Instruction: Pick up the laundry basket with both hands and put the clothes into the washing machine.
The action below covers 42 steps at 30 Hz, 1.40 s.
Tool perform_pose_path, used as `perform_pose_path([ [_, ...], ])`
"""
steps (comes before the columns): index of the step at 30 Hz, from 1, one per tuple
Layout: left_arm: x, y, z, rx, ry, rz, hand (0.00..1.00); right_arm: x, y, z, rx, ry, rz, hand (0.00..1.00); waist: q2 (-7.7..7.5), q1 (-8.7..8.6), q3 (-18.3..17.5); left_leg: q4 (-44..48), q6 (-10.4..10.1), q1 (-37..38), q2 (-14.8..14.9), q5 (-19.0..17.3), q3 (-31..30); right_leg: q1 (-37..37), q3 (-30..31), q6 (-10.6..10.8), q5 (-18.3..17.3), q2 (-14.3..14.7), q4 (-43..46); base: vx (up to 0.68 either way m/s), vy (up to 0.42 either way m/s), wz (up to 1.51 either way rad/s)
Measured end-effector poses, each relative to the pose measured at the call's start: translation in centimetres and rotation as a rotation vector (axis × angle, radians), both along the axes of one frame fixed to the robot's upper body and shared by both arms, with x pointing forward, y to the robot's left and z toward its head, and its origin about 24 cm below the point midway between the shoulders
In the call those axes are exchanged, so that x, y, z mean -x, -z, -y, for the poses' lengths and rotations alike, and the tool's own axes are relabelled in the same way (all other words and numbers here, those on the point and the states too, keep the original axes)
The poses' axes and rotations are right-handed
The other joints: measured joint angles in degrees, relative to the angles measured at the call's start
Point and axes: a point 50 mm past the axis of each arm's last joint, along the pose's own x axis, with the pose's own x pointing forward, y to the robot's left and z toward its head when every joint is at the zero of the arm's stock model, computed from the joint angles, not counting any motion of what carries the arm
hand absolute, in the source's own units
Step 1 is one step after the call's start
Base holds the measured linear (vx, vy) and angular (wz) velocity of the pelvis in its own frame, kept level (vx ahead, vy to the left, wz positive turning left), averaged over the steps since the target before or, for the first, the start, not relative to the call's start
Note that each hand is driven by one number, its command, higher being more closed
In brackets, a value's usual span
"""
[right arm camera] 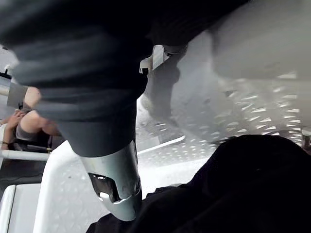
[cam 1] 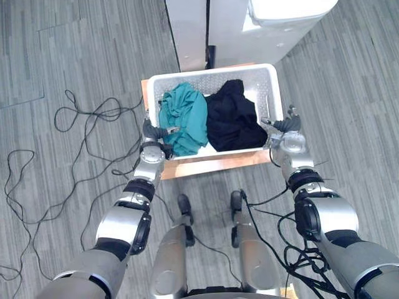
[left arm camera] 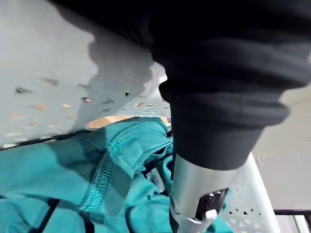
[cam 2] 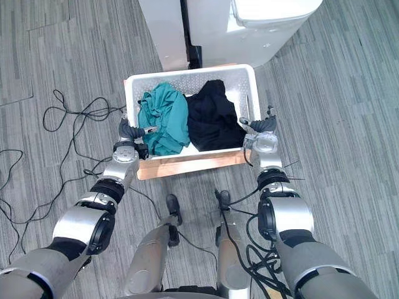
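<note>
Left eye view: laundry basket (cam 1: pixel 212 70) sits on a wooden board (cam 1: pixel 206 165) before the washing machine (cam 1: pixel 274 28), with a teal garment (cam 1: pixel 187 118) and a black garment (cam 1: pixel 234 118) inside. Left hand (cam 1: pixel 154 132) and right hand (cam 1: pixel 285 126) straddle opposite side rims, thumbs inside.

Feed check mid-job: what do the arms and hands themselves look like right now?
Left arm and right arm are rounded silver-grey shells broken by black bands at the joints, each with a shiny rounded silver wrist. Left hand and right hand wear dark ribbed covers over back and wrist. The wrist views show a smooth silver finger with a dark inset near its tip.
</note>
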Motion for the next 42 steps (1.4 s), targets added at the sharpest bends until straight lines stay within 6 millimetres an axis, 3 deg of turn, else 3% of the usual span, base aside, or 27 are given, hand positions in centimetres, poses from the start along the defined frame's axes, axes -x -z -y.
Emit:
perform_pose_path([
  [7, 0.2, 0.5, -0.6, -0.020, -0.002, -0.029, 1.00, 0.1, 0.4, -0.4, -0.009, -0.045, -0.005, 1.00, -0.01, 0.09, 0.00, 0.84, -0.04, -0.47, 0.27, -0.42, 0.09, -0.19, 0.29, 0.06, 0.03, 0.15, 0.00, -0.01, -0.003, -0.02],
  [10, 0.7, 1.6, -1.1, -0.023, -0.011, -0.057, 1.00, 0.6, 1.2, 0.0, -0.015, -0.042, -0.003, 1.00, -0.01, 0.07, 0.01, 0.61, -0.04, 0.36, 0.23, -0.42, -0.16, 0.78, -0.03, 0.08, 0.04, 0.16, -0.23, 0.02, -0.015, 0.03],
  [13, 2.0, 4.0, -1.7, -0.018, -0.024, -0.126, 1.00, 2.0, 3.1, 0.1, 0.013, -0.058, -0.010, 1.00, 0.01, -0.03, 0.27, -0.39, -0.07, 3.18, 0.06, -0.44, -0.56, 3.85, -0.56, 0.08, 0.01, 0.14, -1.23, 0.03, -0.012, 0.06],
  [17, 5.1, 7.1, -1.4, -0.003, 0.004, -0.148, 1.00, 5.0, 5.0, 0.1, 0.051, -0.078, 0.035, 1.00, -0.02, -0.01, 0.40, -1.40, -0.56, 6.47, -0.13, -0.77, -1.02, 7.01, -0.91, 0.36, -0.97, 0.08, -1.51, 0.02, -0.006, 0.06],
  [21, 8.4, 8.5, -0.4, 0.037, 0.064, -0.116, 1.00, 8.3, 6.4, 0.7, 0.077, -0.067, 0.060, 1.00, -0.18, 0.01, 0.04, -2.07, -1.21, 9.59, -0.21, -1.57, -0.89, 9.76, -0.83, 0.34, -2.07, 0.09, -1.53, 0.04, 0.002, -0.01],
  [24, 11.4, 9.7, 0.3, 0.089, 0.098, -0.124, 1.00, 11.3, 7.7, 1.5, 0.103, -0.048, 0.047, 1.00, -0.42, -0.17, -3.44, -1.95, -1.36, 10.50, -0.06, -2.92, 0.90, 9.74, 1.00, 0.55, -2.56, 0.20, -1.69, 0.07, 0.018, -0.33],
  [26, 13.9, 10.6, 0.7, 0.139, 0.122, -0.146, 1.00, 13.5, 8.8, 2.0, 0.129, -0.048, 0.018, 1.00, -0.55, -0.31, -6.54, -0.51, -1.30, 11.97, 0.64, -5.07, 4.47, 9.89, 4.43, 0.62, -2.52, 0.66, -1.95, 0.12, 0.044, -0.79],
  [31, 15.9, 10.4, 0.9, 0.202, 0.142, -0.128, 1.00, 15.7, 9.8, 2.4, 0.139, -0.066, -0.014, 1.00, -0.64, -3.18, -8.73, 6.38, -1.72, 15.47, 4.49, -11.94, 13.50, 10.23, 10.54, 0.72, -1.53, 3.12, -2.19, 0.06, 0.052, -1.11],
  [32, 16.1, 10.2, 0.9, 0.205, 0.144, -0.122, 1.00, 16.1, 10.3, 2.4, 0.133, -0.064, -0.029, 1.00, -1.02, -3.28, -9.43, 7.06, -1.87, 17.18, 6.06, -13.22, 17.53, 10.01, 6.29, -2.48, -2.38, 3.09, -2.81, 0.02, 0.074, -1.58],
  [34, 16.2, 10.0, 1.0, 0.213, 0.149, -0.110, 1.00, 16.5, 10.5, 2.6, 0.131, -0.057, -0.035, 1.00, -0.69, -3.39, -9.65, 6.79, -1.52, 20.85, 8.31, -13.85, 24.25, 9.46, -9.30, -10.43, -5.32, -0.14, -0.05, 0.05, 0.076, -1.82],
  [35, 16.2, 9.9, 1.0, 0.213, 0.151, -0.108, 1.00, 16.8, 10.8, 2.5, 0.122, -0.053, -0.038, 1.00, -1.28, -3.23, -10.08, 6.66, -2.13, 23.64, 9.13, -14.41, 28.63, 8.84, -20.95, -12.01, -6.28, -3.77, 3.94, 0.08, 0.040, -1.72],
  [37, 16.2, 9.9, 1.0, 0.214, 0.150, -0.106, 1.00, 17.0, 11.0, 2.6, 0.114, -0.046, -0.041, 1.00, -2.03, -3.30, -11.37, 7.01, -4.14, 27.33, 9.90, -15.69, 34.61, 8.95, -32.29, -13.47, -4.97, -7.61, 7.77, 0.15, -0.051, -1.79],
  [39, 16.1, 9.7, 1.0, 0.215, 0.153, -0.100, 1.00, 17.1, 11.0, 2.7, 0.114, -0.053, -0.041, 1.00, -1.88, -3.34, -12.98, 8.21, -4.55, 28.99, 11.14, -15.93, 38.41, 8.33, -33.81, -10.69, -3.15, -5.97, 7.51, 0.22, -0.175, -1.73],
  [40, 16.1, 9.7, 1.1, 0.217, 0.155, -0.098, 1.00, 17.1, 11.0, 2.8, 0.114, -0.069, -0.038, 1.00, -1.75, -3.18, -13.23, 10.14, -5.10, 30.70, 12.46, -16.25, 39.81, 8.25, -30.86, -7.14, -3.35, -3.91, 6.84, 0.21, -0.201, -1.84],
  [41, 16.2, 9.8, 1.1, 0.219, 0.153, -0.102, 1.00, 17.0, 10.9, 2.9, 0.111, -0.078, -0.038, 1.00, -1.20, -3.03, -13.54, 15.29, -5.34, 31.61, 15.52, -16.42, 40.20, 8.03, -26.95, -6.15, -3.96, -1.16, 6.77, 0.22, -0.195, -1.85],
  [42, 16.2, 9.8, 1.1, 0.222, 0.152, -0.104, 1.00, 17.1, 10.9, 2.9, 0.114, -0.082, -0.039, 1.00, -0.76, -3.07, -13.79, 19.03, -5.03, 31.48, 17.62, -16.23, 39.59, 8.03, -25.09, -6.48, -4.25, 0.41, 6.60, 0.19, -0.146, -1.89],
])
